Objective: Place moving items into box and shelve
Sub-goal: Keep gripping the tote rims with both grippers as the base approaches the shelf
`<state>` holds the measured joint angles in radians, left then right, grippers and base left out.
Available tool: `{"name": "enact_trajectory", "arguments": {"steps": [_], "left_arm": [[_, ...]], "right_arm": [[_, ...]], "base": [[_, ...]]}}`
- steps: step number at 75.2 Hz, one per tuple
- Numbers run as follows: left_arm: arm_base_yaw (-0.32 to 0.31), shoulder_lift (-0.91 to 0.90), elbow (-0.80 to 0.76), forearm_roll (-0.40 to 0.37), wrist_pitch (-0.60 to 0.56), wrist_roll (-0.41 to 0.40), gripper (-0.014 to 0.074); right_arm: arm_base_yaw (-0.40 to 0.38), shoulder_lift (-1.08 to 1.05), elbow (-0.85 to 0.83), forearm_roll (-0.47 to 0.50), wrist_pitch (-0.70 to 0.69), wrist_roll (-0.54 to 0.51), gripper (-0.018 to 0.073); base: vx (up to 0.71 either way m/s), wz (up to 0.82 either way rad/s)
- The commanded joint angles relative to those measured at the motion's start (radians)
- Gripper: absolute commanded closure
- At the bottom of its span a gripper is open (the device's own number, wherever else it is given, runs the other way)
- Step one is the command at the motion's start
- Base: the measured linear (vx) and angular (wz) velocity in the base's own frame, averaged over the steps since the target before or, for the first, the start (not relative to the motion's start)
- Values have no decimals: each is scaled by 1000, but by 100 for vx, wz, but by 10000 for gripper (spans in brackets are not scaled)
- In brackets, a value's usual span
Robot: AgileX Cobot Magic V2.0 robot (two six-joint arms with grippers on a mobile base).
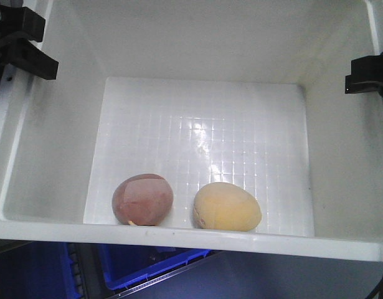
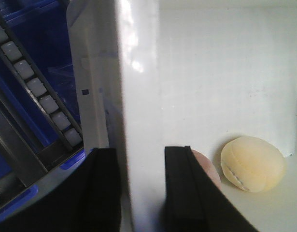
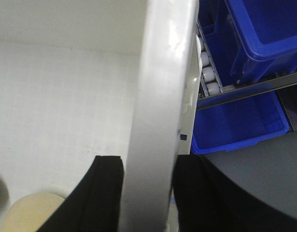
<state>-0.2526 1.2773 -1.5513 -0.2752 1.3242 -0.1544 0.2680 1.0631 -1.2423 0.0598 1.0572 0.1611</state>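
Front view down into box (image 1: 48,156), wrist views hugging opposite walls, sharing yellow toy (image 1: 227,207).

The left gripper (image 2: 141,191) straddles the left wall of the large white rectangular plastic tote (image 1: 35,162), one black finger inside, one outside, clamped on the rim. The right gripper (image 3: 141,193) pinches the tote's right wall likewise, a black finger on each face.

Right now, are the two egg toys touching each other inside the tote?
No. In the front view the pinkish-brown egg and the pale yellow egg lie side by side on the tote floor with a gap between them.
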Motion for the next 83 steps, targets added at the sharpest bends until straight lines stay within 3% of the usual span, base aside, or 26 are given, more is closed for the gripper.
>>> {"name": "enact_trajectory", "arguments": {"steps": [1,63,83], "left_arm": [[-1,-38,-51,-95,-75,-6,599],[-1,-38,-51,-95,-75,-6,599],[-1,-38,-51,-95,-75,-6,599]], "right_arm": [[1,-21,-42,48,-135,-20,565],[1,-21,-42,48,-135,-20,565],[1,-21,-42,46,-240,-22,565]], "base": [[5,19],[1,5],[0,0]]}}
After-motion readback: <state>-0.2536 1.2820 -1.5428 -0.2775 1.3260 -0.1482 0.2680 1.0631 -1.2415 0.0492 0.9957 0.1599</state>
